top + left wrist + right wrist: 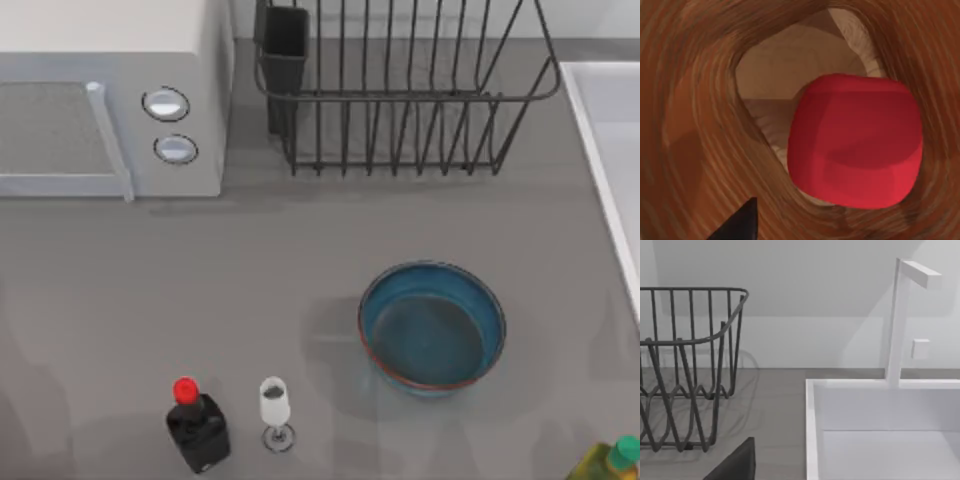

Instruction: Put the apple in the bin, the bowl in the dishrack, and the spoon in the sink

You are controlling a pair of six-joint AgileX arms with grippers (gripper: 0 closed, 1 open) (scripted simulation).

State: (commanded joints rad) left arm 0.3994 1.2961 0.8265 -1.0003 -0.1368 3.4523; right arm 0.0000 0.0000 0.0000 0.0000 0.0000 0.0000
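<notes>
Apple (855,142) is lying inside a brown wood-grained bin (705,125), seen w/ my left wrist cam looking straight down into it. Bowl (432,328) is sitting upright on the table (250,270), well in front of the dishrack (400,90); sink (610,150) is just right of the dishrack. Can't tell either jaw state.

A dark, nearly black finger (737,222) with a pointed tip and flat matte faces shows in the left wrist view. A similar dark grey wedge-shaped finger (735,462) shows in the right wrist view.
</notes>
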